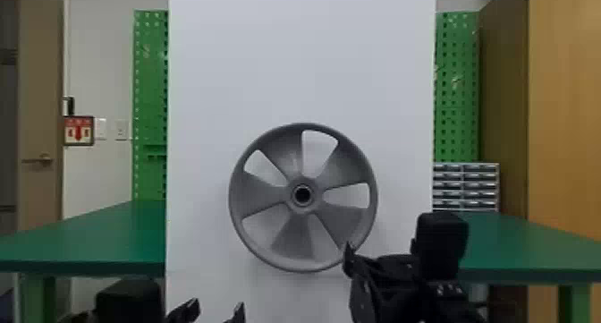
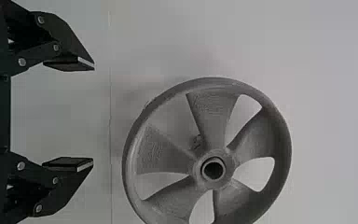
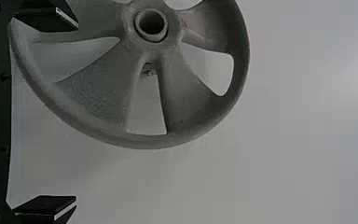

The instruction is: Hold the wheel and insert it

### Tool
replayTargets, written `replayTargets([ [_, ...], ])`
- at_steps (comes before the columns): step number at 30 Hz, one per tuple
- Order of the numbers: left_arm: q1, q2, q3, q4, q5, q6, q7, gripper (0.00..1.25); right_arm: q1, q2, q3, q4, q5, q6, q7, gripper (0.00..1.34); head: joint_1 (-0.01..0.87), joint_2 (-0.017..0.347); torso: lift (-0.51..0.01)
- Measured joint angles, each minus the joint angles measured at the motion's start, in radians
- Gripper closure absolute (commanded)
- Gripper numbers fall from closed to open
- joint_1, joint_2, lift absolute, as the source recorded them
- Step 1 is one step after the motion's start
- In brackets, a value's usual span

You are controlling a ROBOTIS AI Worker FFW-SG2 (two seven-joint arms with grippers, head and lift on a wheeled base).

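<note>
- The grey five-spoked wheel (image 1: 261,194) stands upright, its open hub facing the head camera, in front of the lower part of the tall white panel (image 1: 299,67).
- The left gripper (image 1: 216,311) is below the wheel and to its left; its fingers are about half open, with nothing gripped (the wheel lies beyond their tips).
- The right gripper (image 1: 353,266) is by the wheel's lower right; its fingers are wide apart, holding nothing. One fingertip overlaps the rim in the head view (whether it touches, I cannot tell).
- Green tabletops (image 1: 103,237) show on both sides of the panel, with green pegboards (image 1: 150,76) behind.
- A small drawer cabinet (image 1: 465,188) sits at the back on the right, and a red sign (image 1: 79,130) hangs on the left.
</note>
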Motion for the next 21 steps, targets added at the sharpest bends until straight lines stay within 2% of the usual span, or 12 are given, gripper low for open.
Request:
replayTargets([
  [3,0.001,0.000,0.001,0.000,-0.001,-0.005,0.000,0.52,0.051,-0.003,-0.010,-0.014,0.004,-0.046,0.004,0.00,0.003,0.074,-0.483],
  [11,0.003,0.000,0.005,0.000,-0.001,-0.009,-0.001,0.52,0.165,-0.034,-0.030,-0.025,-0.006,-0.112,0.007,0.00,0.005,0.074,-0.483],
  [21,0.006,0.000,0.010,0.000,-0.002,-0.018,0.000,0.52,0.311,-0.054,-0.075,-0.024,-0.005,-0.185,0.011,0.00,0.005,0.074,-0.483],
])
